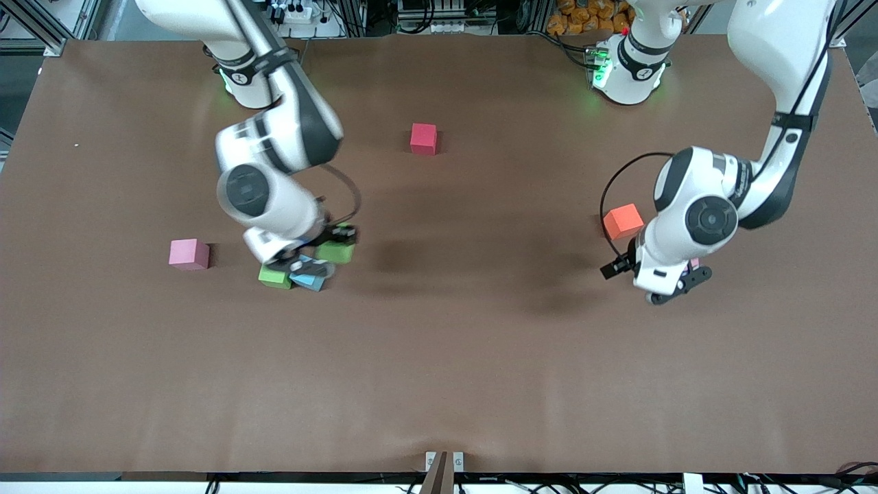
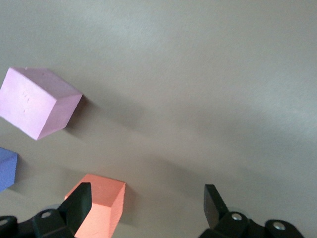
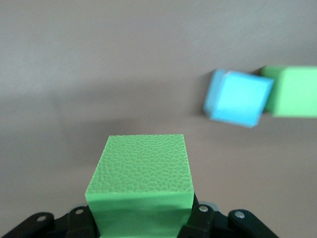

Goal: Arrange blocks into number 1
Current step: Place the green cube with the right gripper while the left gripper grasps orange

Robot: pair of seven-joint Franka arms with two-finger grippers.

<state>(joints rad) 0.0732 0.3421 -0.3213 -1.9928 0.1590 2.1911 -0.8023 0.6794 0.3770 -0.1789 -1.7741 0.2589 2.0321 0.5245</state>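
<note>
My right gripper is shut on a green block, which fills the space between its jaws in the right wrist view. Just beside it on the table lie a blue block and a second green block. My left gripper hangs open and holds nothing. Below it an orange block lies beside one finger. A pink block and a darker blue block lie close by in the left wrist view.
A red block sits alone mid-table, farther from the front camera. Another pink block lies toward the right arm's end. The brown table shows bare surface between the two grippers and along the camera edge.
</note>
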